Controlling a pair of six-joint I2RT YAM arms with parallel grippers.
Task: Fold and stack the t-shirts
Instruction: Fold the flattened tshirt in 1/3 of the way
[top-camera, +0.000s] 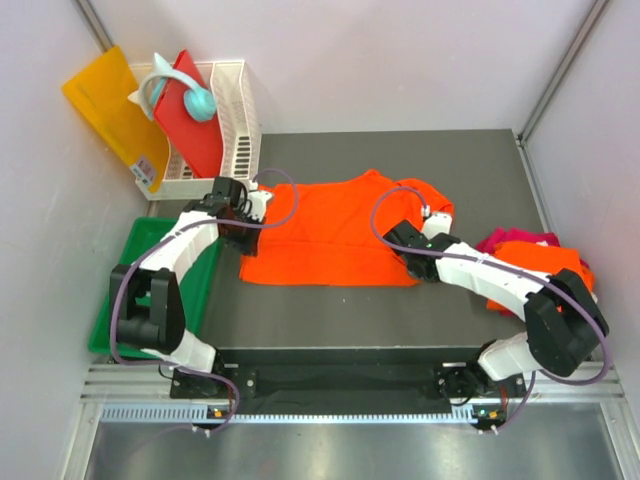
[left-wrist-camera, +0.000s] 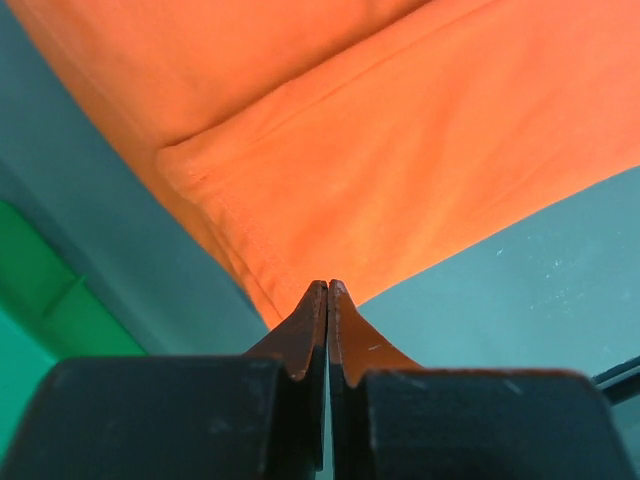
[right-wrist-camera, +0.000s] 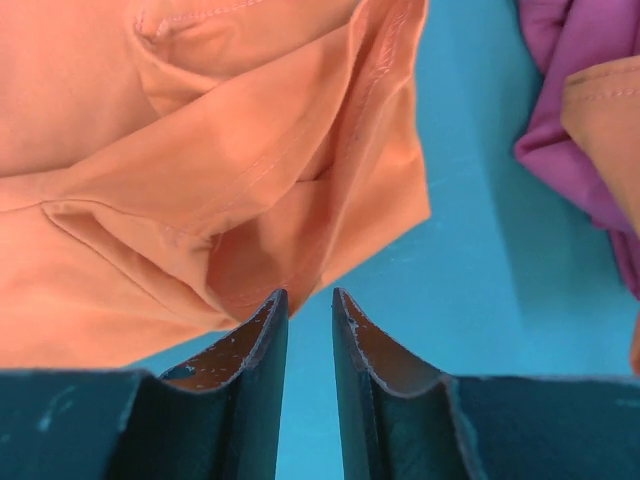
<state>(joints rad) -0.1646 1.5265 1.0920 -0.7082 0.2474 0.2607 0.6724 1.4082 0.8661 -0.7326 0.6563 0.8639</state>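
Left end effector (left-wrist-camera: 327, 292): jaws pressed together, tips at a hemmed corner of the orange shirt (left-wrist-camera: 400, 150). Whether cloth is caught between the tips cannot be told.

Right end effector (right-wrist-camera: 308, 300): jaws apart by a narrow gap with nothing between them. Bare bench (right-wrist-camera: 480, 300) shows through the gap. The tips sit just beside the folded sleeve on the right side of the orange shirt.

Orange shirt: spread flat at the middle of the bench, with the left end effector at its left edge and the right end effector at its right edge.

Right of the orange shirt, apart from it, lie 2 crumpled shirts: a pink shirt (top-camera: 515, 238) with a 2nd orange shirt (top-camera: 545, 262) partly on top, under the right arm.

Left of the orange shirt, beside the bench edge, sits a green tray (top-camera: 200, 285). Behind the orange shirt's left corner stands a white basket (top-camera: 240, 110) holding a red board (top-camera: 195, 125). A yellow sheet (top-camera: 105, 105) leans beside the basket.
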